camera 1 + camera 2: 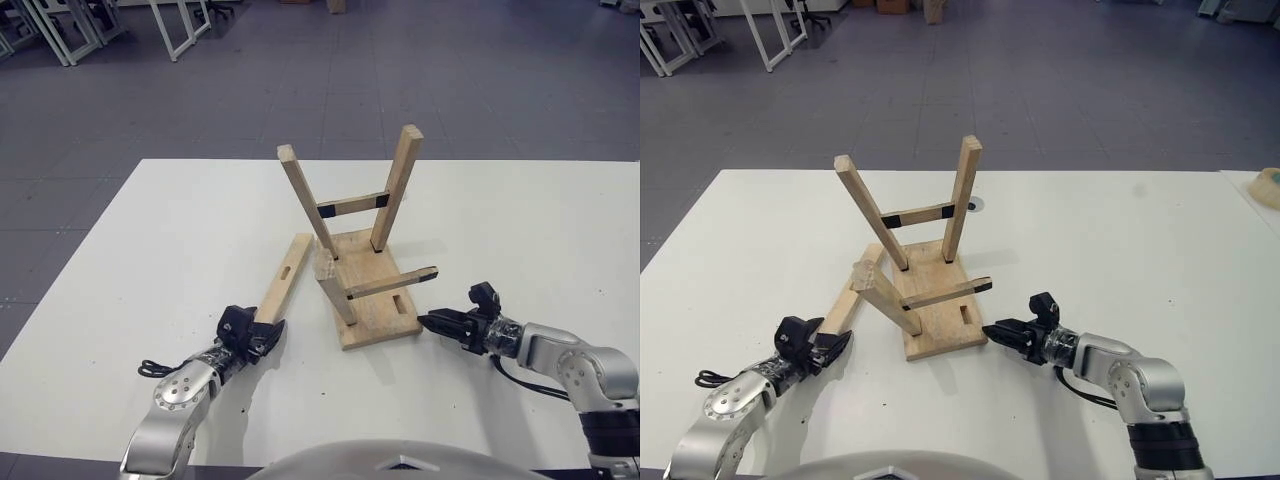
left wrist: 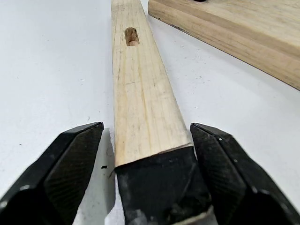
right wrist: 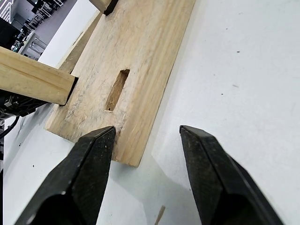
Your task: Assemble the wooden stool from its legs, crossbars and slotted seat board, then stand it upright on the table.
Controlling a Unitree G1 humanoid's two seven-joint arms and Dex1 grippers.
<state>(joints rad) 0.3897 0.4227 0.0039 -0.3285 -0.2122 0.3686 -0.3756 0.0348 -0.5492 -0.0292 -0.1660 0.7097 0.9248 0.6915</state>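
Wood like the loose leg point(image 1: 285, 280), lying at nine o'clock of the seat board point(image 1: 385, 312), looked stiff and light, best pinched at the taped near end my open, empty left claw point(image 2: 146, 125) straddled.

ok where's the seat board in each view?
Left eye view: seat board flat at table centre.
Right eye view: seat board left of picture centre.
Left wrist view: seat board beside loose leg.
Right wrist view: seat board just ahead of right gripper.
Landmark: its empty slot.
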